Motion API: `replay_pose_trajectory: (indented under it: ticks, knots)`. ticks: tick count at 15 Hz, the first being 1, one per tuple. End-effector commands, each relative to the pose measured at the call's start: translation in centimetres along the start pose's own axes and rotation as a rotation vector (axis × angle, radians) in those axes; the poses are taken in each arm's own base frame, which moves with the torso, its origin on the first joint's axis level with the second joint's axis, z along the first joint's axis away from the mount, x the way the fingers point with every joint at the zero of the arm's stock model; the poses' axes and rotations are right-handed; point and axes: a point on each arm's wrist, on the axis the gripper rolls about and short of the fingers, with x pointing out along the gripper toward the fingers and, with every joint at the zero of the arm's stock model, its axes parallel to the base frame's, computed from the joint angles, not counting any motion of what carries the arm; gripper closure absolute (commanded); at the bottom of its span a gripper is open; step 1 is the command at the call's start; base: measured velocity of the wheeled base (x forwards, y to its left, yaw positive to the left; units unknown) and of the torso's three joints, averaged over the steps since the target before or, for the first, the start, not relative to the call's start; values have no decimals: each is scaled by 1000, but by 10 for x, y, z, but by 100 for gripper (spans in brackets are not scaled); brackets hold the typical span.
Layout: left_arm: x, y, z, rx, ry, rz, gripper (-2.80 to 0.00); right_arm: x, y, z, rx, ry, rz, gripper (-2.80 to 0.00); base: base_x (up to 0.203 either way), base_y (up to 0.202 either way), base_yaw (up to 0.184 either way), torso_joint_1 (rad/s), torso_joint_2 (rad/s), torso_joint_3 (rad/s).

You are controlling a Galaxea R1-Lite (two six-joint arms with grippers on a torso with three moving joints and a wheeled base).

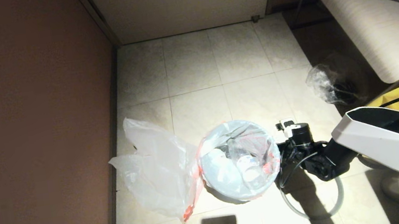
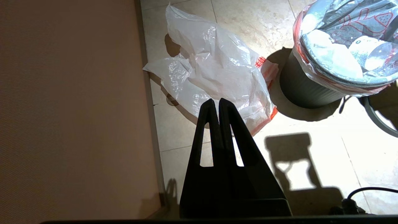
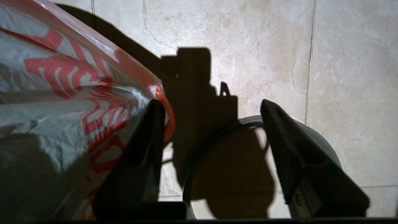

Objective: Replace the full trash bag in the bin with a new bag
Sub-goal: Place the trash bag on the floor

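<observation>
- Right gripper [image 3: 211, 130]: fingers [image 3: 279, 130] spread wide, one touching the red-printed white plastic trash bag [image 3: 62, 93] lining the small round black bin [image 2: 304, 90].
- Left gripper [image 2: 219, 102]: fingers pressed together, empty, above the cloudy translucent new bag [image 2: 214, 71] on the floor beside the bin.

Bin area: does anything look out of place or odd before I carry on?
Yes. The grey hoop rim lies on the floor beside the bin, not on it, under the open right gripper. The full trash bag still lines the bin; the new bag lies crumpled alongside.
</observation>
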Motion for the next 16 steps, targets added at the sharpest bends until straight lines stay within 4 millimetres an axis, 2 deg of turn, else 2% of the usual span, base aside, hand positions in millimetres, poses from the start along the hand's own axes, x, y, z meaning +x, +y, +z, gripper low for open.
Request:
replay_pose_trajectory:
  ticks: [1, 9, 12, 16]
  knots:
    - [0, 0, 0, 1, 1, 0, 0, -2, -2, 4, 15, -7, 3, 0, 0, 0, 0, 0, 0, 0]
    - [0, 0, 0, 1, 1, 0, 0, -20, -11, 13, 138, 12, 107, 0, 0, 0, 0, 0, 0, 0]
    - [0, 0, 0, 1, 2, 0, 0, -44, -16, 25, 209, 15, 139, 0, 0, 0, 0, 0, 0, 0]
    - [0, 0, 0, 1, 2, 0, 0, -68, -21, 30, 340, 53, 223, 0, 0, 0, 0, 0, 0, 0]
